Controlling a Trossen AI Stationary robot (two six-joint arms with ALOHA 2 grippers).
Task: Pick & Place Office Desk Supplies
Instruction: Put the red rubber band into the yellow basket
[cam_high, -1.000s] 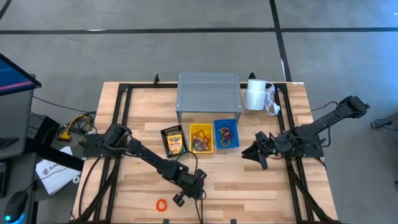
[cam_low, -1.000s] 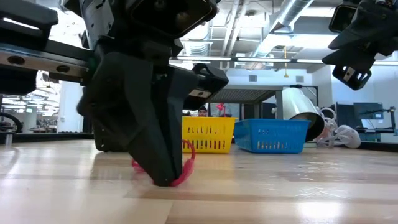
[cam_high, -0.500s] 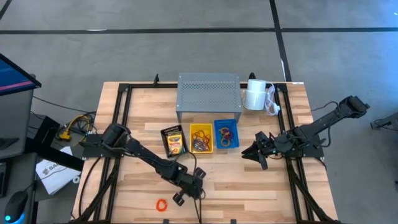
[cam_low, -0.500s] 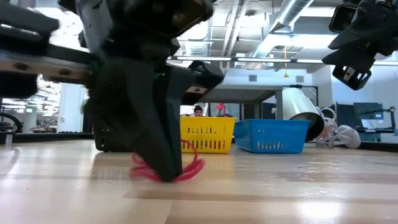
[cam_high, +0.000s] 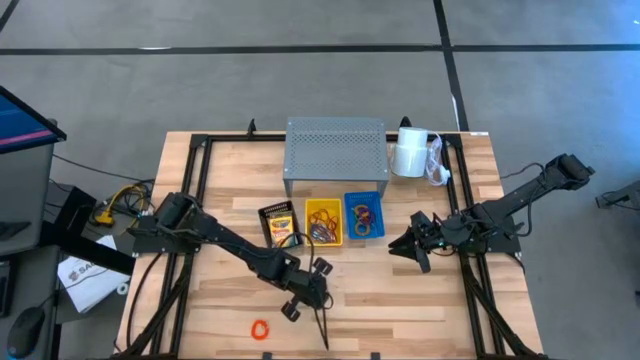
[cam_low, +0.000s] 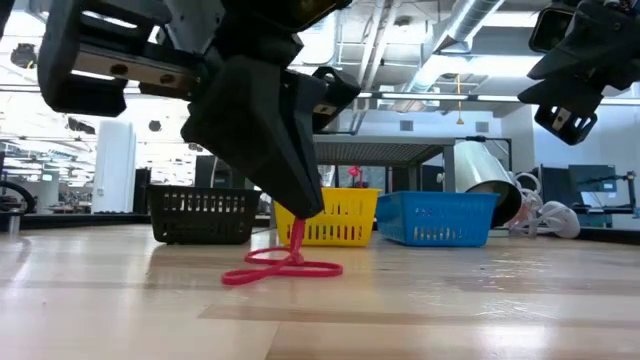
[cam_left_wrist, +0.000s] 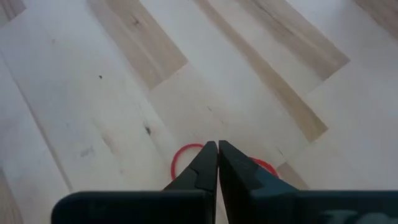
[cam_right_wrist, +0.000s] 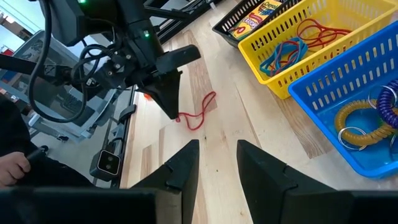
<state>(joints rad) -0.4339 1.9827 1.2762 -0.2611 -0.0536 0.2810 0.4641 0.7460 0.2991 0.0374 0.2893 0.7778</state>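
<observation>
A red rubber-band loop (cam_low: 285, 270) lies twisted on the wood near the table's front middle, one part drawn up into my left gripper (cam_low: 303, 215), which is shut on it. The left wrist view shows the shut fingertips (cam_left_wrist: 217, 144) with red curves (cam_left_wrist: 180, 158) on either side. The right wrist view shows the same band (cam_right_wrist: 200, 113) below the left gripper (cam_right_wrist: 174, 109). My right gripper (cam_right_wrist: 217, 155) hovers open and empty at the right (cam_high: 400, 247). An orange band (cam_high: 260, 329) lies by the near edge. My left gripper pinches a raised strand of the red band (cam_low: 297, 236) between the very ends of its two fingers. The fingers slant down from above. The strand hangs straight below the tips, and the band's lower loops (cam_low: 300, 270) rest on the table.
Behind the band stand three small baskets: a black one with a crayon box (cam_high: 278, 226), a yellow one with bands (cam_high: 323, 221) and a blue one with coils (cam_high: 363, 215). Farther back are a grey perforated riser (cam_high: 335, 155) and a white roll (cam_high: 408, 152).
My left gripper has risen from the table top, still shut on the red band. One strand of the band has been drawn up with it, while the rest has spread out into flat loops that stay on the wood.
</observation>
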